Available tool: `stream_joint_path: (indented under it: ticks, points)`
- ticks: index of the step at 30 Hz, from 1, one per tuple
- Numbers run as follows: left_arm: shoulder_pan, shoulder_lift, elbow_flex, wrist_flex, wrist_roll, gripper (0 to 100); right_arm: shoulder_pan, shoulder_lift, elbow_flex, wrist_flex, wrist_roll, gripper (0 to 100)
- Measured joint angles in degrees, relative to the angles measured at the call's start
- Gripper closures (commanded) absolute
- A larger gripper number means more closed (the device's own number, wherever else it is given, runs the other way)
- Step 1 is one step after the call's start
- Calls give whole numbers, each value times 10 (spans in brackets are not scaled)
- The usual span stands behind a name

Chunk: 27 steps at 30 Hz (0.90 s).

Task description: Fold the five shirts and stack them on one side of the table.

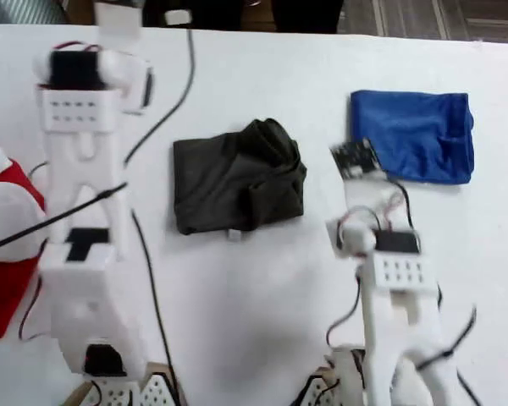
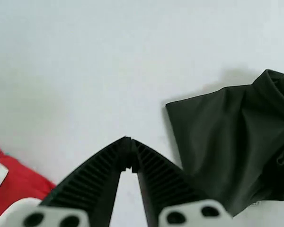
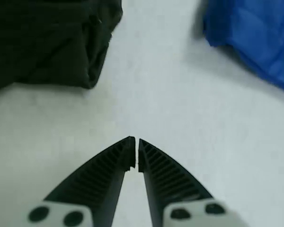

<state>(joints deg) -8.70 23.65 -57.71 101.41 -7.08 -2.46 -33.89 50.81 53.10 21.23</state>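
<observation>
Dark shirt [image 1: 237, 178] is lying between left tool [image 2: 129, 155] and right tool [image 3: 136, 153], both pressed together empty, each likely needing spreading before pinching matching corners evenly.

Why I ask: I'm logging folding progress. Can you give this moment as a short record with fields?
Black shirt: roughly folded, middle of the table
Blue shirt: folded, on the right side, apart from the black one
Red and white shirt: heaped at the left edge
Stack: none yet; the shirts lie apart
Left end effector: shut, empty, over bare table between the red and black shirts
Right end effector: shut, empty, over bare table between the black and blue shirts
</observation>
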Motion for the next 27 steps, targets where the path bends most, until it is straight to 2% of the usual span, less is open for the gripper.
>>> stream_joint_path:
  ticks: [8,15,20,27]
  points:
    - [-94,-118,128,0,-9,973,-76,117,-156,14,-24,979]
    - [-116,-251,273,-4,-9,972,-173,251,-337,76,-65,979]
    - [-140,-389,456,-77,-11,972,-231,389,-509,158,-68,979]
    - [-171,-541,762,-198,-44,972,-258,539,-677,212,-68,979]
